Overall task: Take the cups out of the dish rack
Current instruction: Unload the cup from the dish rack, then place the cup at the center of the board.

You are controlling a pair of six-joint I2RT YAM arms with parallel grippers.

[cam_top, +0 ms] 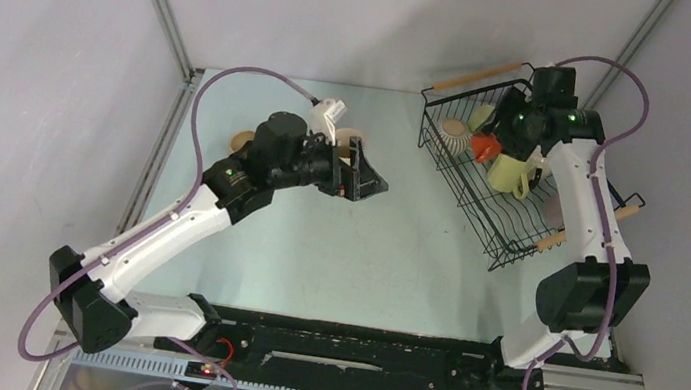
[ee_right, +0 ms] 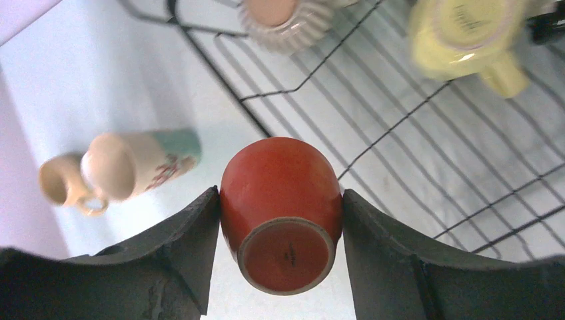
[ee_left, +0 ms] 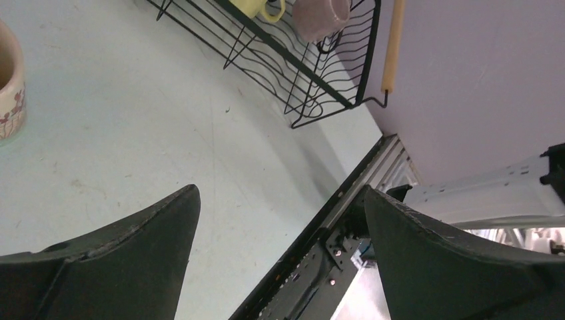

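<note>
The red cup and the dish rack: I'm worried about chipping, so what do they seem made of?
The red cup looks like glazed ceramic: it has a glossy orange-red wall and a duller tan ring on its base. The dish rack seems to be coated metal wire, with thin, evenly black rods. Its handle looks like bare light wood, though plastic can't be excluded.

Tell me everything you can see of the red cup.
The red cup is rounded and glossy, ceramic by its look, orange-red, with a flat tan base inside a foot ring, bearing a small mark. What looks like a handle shows in the top view. It is tipped, base toward the wrist camera, mouth hidden, clamped at both sides between the jaws of the right gripper, held over the edge of the rack. Nothing else visibly touches it.
</note>
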